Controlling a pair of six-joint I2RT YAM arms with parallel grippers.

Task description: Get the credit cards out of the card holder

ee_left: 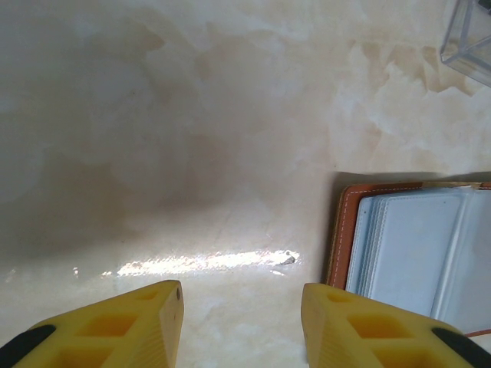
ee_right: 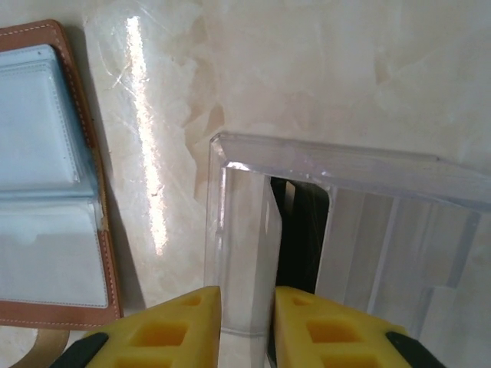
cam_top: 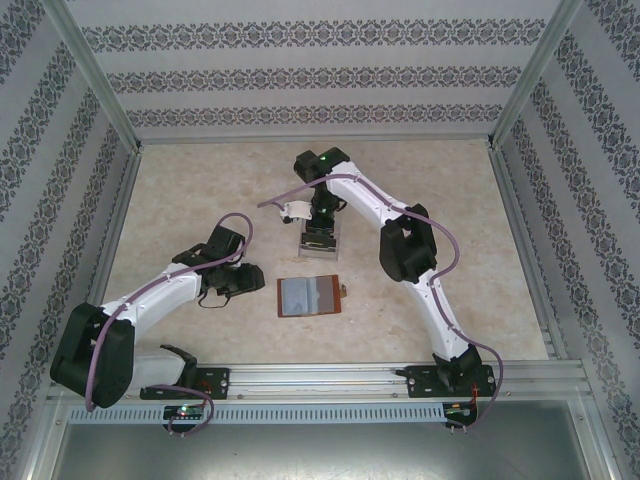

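The card holder [cam_top: 309,295] lies open on the table [cam_top: 200,190]. Beside it we find the left jaws part-open and empty. Beyond it, the right jaws, narrowly parted and empty, hang over a clear tray [ee_right: 345,165] containing a dark credit card [ee_right: 295,230].

Cut off at the left edge of the right wrist view: card holder [ee_right: 46,192]. Clipped at right and bottom edges: clear tray [ee_right: 368,230]. Half hidden behind the tray's wall: dark card [ee_right: 295,230], number impossible to tell. From above, too small to read.
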